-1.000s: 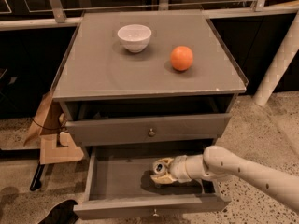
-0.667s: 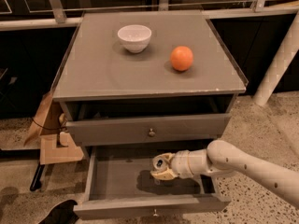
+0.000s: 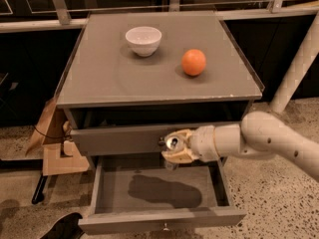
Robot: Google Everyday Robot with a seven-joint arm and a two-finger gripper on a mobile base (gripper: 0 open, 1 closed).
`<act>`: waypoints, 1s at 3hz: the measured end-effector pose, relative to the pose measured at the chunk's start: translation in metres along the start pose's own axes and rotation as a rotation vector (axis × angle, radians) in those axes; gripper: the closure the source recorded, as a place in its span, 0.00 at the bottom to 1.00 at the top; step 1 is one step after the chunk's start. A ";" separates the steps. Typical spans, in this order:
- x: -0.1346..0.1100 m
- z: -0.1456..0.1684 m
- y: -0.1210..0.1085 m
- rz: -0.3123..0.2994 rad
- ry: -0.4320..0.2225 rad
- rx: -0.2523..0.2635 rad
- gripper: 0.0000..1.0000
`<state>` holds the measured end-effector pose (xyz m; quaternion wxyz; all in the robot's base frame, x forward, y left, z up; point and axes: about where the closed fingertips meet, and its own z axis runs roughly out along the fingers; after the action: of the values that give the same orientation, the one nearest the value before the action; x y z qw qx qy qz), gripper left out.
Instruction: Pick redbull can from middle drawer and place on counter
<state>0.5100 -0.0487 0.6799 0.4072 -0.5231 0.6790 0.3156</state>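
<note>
My gripper (image 3: 175,147) is shut on the redbull can (image 3: 173,144), whose shiny silver top shows between the tan fingers. It holds the can in the air above the open middle drawer (image 3: 109,195), level with the front of the drawer above. The white arm reaches in from the right. The drawer's floor shows only the arm's shadow. The counter (image 3: 99,68) is the grey cabinet top above, higher than the can.
A white bowl (image 3: 143,40) and an orange (image 3: 193,62) stand on the counter. The top drawer (image 3: 119,139) is closed. A cardboard box (image 3: 50,143) sits left of the cabinet. A white post (image 3: 294,68) slants at the right.
The gripper has lifted the can up out of the middle drawer, from near the drawer floor to level with the top drawer front.
</note>
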 end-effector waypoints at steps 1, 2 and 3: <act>-0.022 -0.010 0.001 -0.041 0.018 0.014 1.00; -0.020 -0.009 0.001 -0.038 0.017 0.012 1.00; -0.039 -0.018 -0.001 -0.047 0.003 0.026 1.00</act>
<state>0.5113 -0.0467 0.7224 0.4200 -0.5341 0.6713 0.2962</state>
